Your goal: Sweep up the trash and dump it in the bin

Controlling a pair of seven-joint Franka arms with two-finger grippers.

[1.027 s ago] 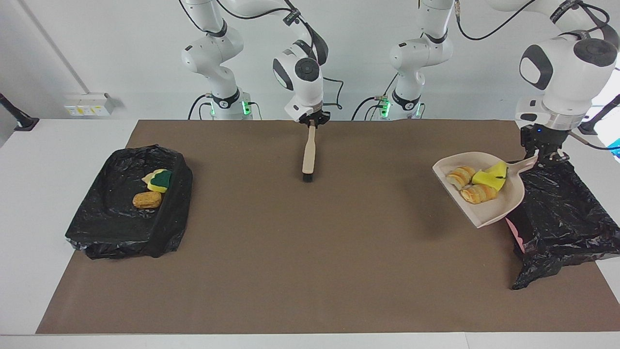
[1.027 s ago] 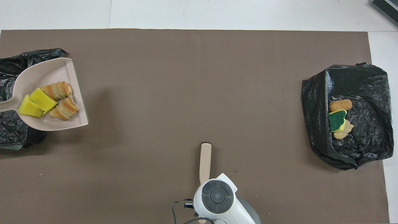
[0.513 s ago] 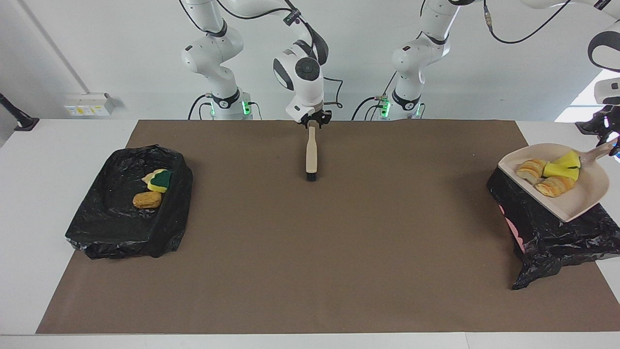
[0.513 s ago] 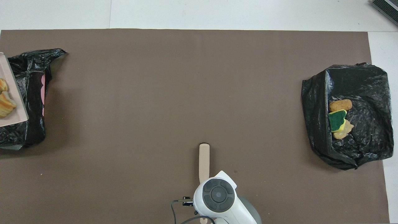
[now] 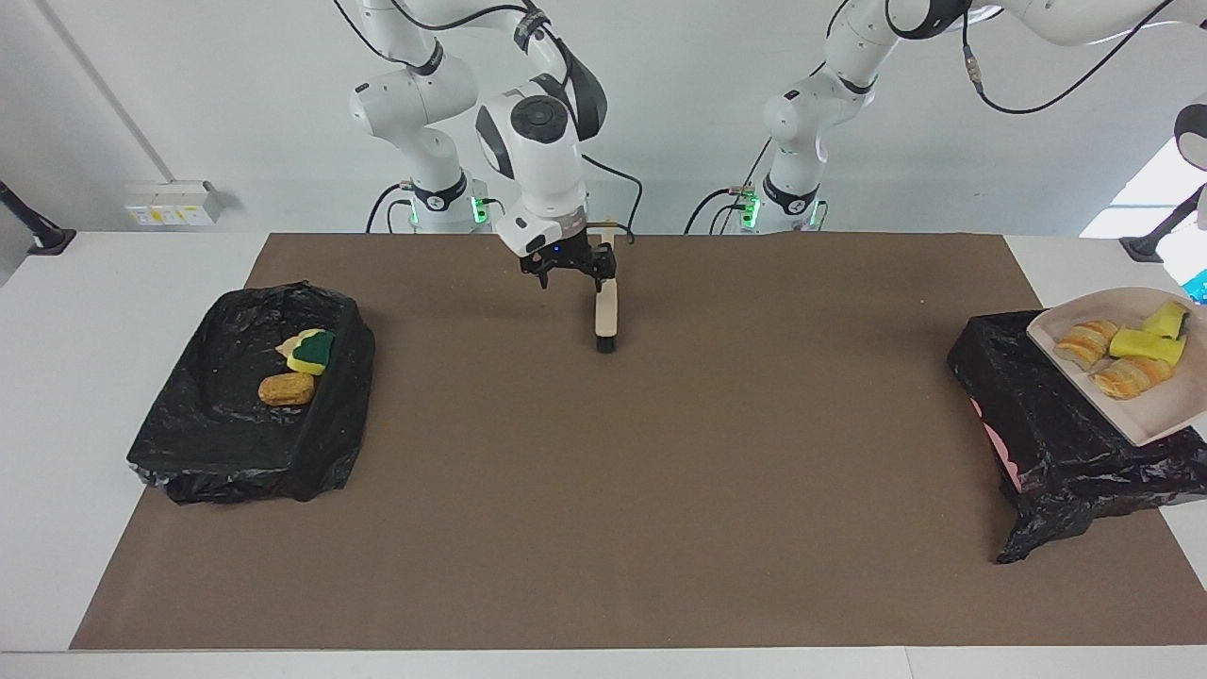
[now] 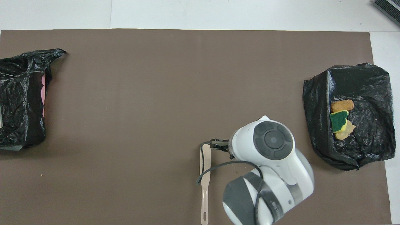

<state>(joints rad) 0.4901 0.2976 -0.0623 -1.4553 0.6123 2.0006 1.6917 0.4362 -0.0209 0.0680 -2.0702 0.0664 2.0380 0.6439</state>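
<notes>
The beige dustpan (image 5: 1155, 415) hangs tilted over the black-bagged bin (image 5: 1056, 424) at the left arm's end of the table. Its handle runs out of the facing view, and the left gripper is out of view with it. On the pan lie trash pieces: two tan sliced stacks (image 5: 1084, 344) and yellow sponge chunks (image 5: 1146, 344). The beige brush (image 5: 604, 316) (image 6: 205, 181) lies flat on the brown mat, black bristles pointing away from the robots. My right gripper (image 5: 566, 273) hovers open just beside its head, holding nothing.
A second black-bagged bin (image 5: 236, 424) (image 6: 368, 93) at the right arm's end holds a green-backed sponge (image 5: 311, 351) (image 6: 339, 121) and a golden-brown lump (image 5: 286, 388) (image 6: 342, 105). The brown mat (image 5: 660, 490) covers the table's middle.
The right gripper opened, let go of the brush and shifted toward the right arm's end. The left arm carried the dustpan from beside the bin to over it.
</notes>
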